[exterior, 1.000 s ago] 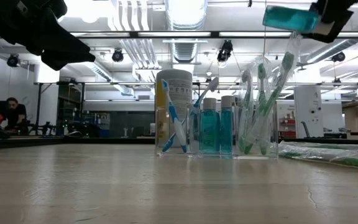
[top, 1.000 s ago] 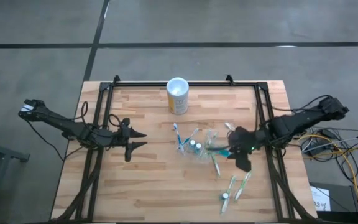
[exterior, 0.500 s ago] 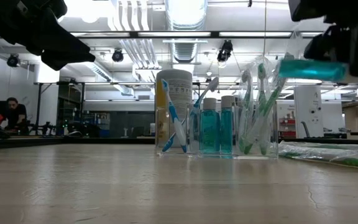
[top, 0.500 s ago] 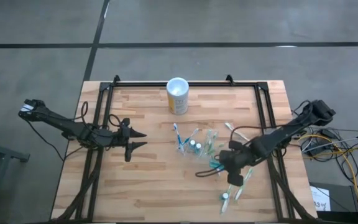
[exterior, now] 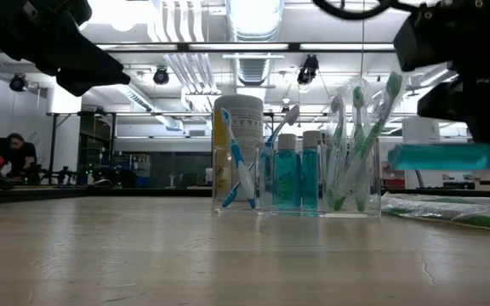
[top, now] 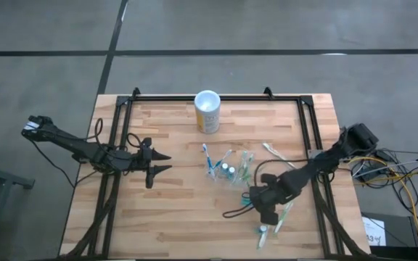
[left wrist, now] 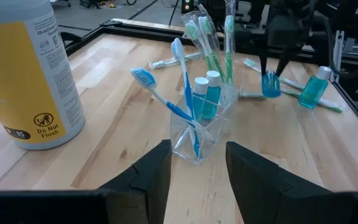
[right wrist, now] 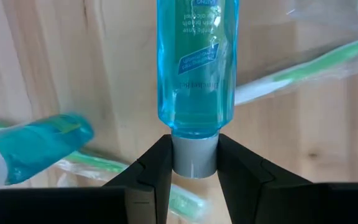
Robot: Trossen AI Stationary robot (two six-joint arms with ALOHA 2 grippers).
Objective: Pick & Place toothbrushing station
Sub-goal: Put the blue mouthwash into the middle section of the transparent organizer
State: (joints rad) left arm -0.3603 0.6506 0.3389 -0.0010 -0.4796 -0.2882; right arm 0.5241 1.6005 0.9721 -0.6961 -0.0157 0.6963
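My right gripper (right wrist: 194, 163) has its fingers clamped on a teal bottle's (right wrist: 196, 65) cap, bottle hanging just above the tabletop (top: 173, 210) near the toothbrushing station (top: 232, 172). My left gripper (top: 154, 164) waits well apart, fingers spread, keeping clear.

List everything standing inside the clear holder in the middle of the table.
In the clear holder: two blue toothbrushes, two small teal bottles with white caps, and several wrapped green toothbrushes. Where their lower ends rest is hard to make out through the plastic.
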